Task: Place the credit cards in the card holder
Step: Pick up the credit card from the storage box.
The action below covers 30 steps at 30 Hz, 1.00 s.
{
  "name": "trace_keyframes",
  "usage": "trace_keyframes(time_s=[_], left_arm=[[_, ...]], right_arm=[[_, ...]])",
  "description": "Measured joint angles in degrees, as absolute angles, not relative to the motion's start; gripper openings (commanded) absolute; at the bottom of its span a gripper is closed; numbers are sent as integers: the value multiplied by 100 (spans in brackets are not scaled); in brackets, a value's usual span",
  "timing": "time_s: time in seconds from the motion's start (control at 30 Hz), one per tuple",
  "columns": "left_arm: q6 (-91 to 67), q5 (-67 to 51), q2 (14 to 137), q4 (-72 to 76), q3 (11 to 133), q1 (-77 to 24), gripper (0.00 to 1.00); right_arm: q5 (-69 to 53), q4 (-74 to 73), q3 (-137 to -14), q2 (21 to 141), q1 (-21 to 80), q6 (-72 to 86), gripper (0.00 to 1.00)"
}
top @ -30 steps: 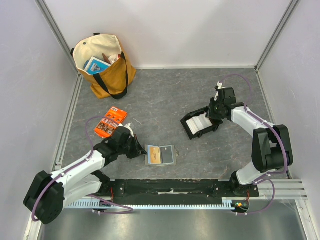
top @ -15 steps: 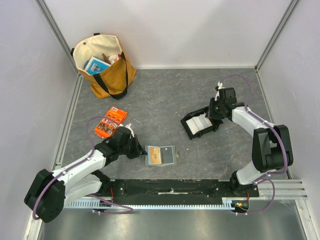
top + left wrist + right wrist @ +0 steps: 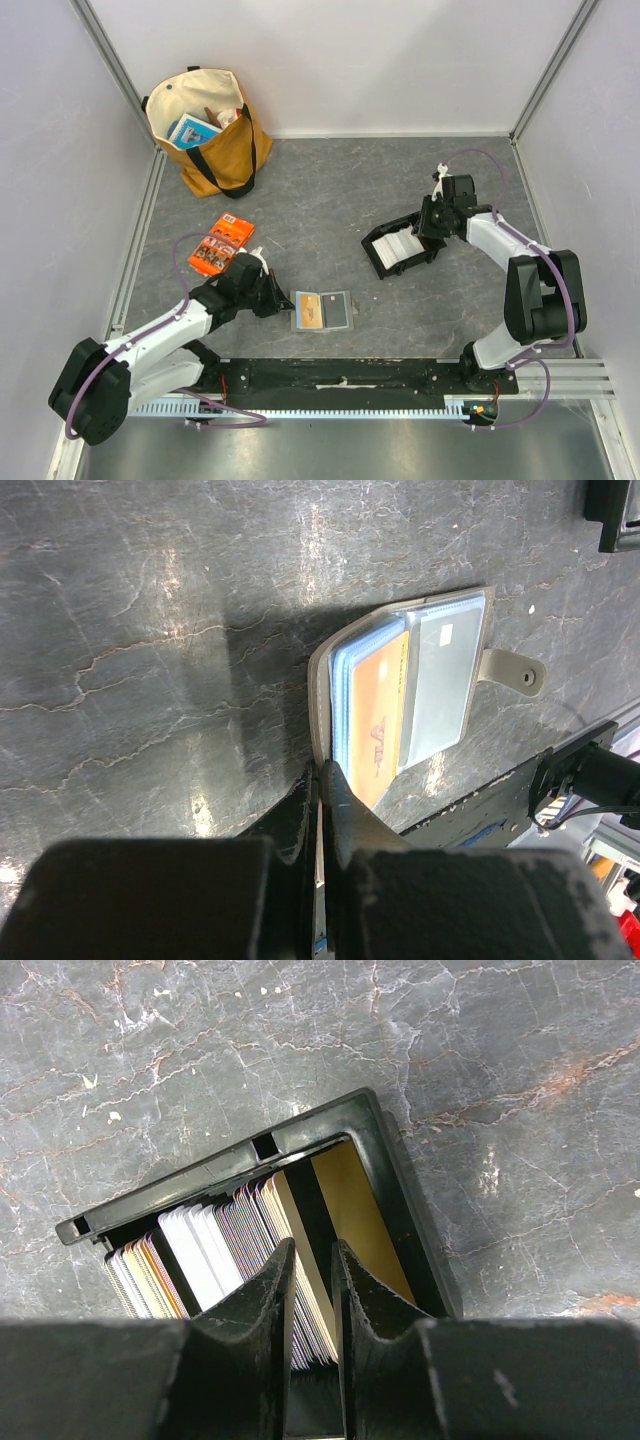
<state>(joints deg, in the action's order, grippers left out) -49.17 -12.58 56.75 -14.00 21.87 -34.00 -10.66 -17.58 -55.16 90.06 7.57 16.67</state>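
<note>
The card holder point(image 3: 322, 310) lies open on the grey table, an orange card showing in its clear sleeves point(image 3: 375, 730). My left gripper point(image 3: 283, 303) is shut on the holder's left edge point(image 3: 320, 772). The credit cards point(image 3: 402, 245) stand on edge in a black tray point(image 3: 378, 262). In the right wrist view they are a row of white, tan and striped cards point(image 3: 210, 1250), and one tan card point(image 3: 365, 1220) leans on the tray's right wall. My right gripper point(image 3: 425, 232) is down in the tray, jaws narrowly open astride the row's right-hand end point(image 3: 312, 1255).
An orange printed packet point(image 3: 220, 245) lies beyond the left arm. A tan tote bag point(image 3: 205, 130) stands in the far left corner. The black base rail point(image 3: 340, 375) runs along the near edge, close below the holder. Walls enclose three sides.
My right gripper has narrowed its jaws very slightly over the tray. The left gripper and the card holder have not moved.
</note>
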Motion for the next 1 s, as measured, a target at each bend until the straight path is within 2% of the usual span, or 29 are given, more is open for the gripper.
trace_keyframes(time_s=[0.27,0.47,1.0], left_arm=[[-4915,-1260,5701,-1398,2187,-3400,2],[-4915,-1260,5714,-1391,2187,-3400,2],[-4908,-1275,5854,-1315,2187,-3400,2]], right_arm=[[-1315,-1780,-5518,9021,661,1669,29],[-1358,-1763,-5544,9166,613,1653,16],[-1712,-1813,-5577,9179,554,1621,18]])
